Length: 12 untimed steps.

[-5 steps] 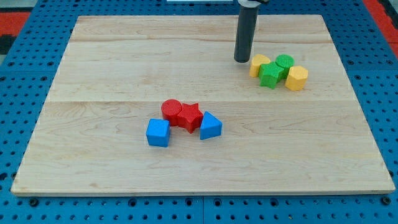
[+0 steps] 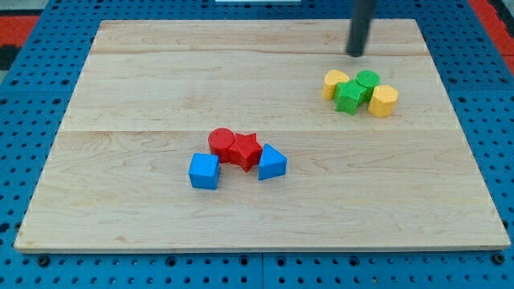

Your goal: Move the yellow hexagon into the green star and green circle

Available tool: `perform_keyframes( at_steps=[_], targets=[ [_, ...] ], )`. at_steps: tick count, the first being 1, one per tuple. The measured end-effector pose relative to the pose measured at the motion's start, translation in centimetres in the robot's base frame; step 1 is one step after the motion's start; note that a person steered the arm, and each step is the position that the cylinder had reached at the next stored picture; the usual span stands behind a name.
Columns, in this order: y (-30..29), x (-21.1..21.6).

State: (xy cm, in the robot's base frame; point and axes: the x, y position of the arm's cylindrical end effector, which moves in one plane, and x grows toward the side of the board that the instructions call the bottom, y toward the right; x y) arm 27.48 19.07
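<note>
The yellow hexagon (image 2: 383, 100) sits at the view's right, close to the green star (image 2: 348, 96) and the green circle (image 2: 367, 80). A second yellow block (image 2: 335, 83) rests against the star's left side. My tip (image 2: 356, 54) is above this cluster toward the view's top, a short way from the green circle and touching no block.
A red circle (image 2: 222, 143), a red star (image 2: 246, 150), a blue cube (image 2: 204, 171) and a blue triangular block (image 2: 271, 163) are grouped near the board's middle. The wooden board (image 2: 128, 96) lies on a blue pegboard surface.
My tip has moved right and toward the view's top, away from the yellow block on the left of the cluster. The blocks have not moved.
</note>
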Motion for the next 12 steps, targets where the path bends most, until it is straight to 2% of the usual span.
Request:
perform_keyframes(
  at_steps=[1,2,4,5,7,10,11,12],
  targets=[
    [3.0,0.0],
    [7.1,3.2],
    [9.3,6.4],
    [9.1,9.0],
    [2.4,10.7],
    [3.6,11.8],
    [2.5,13.9],
    [0.1,14.0]
  ],
)
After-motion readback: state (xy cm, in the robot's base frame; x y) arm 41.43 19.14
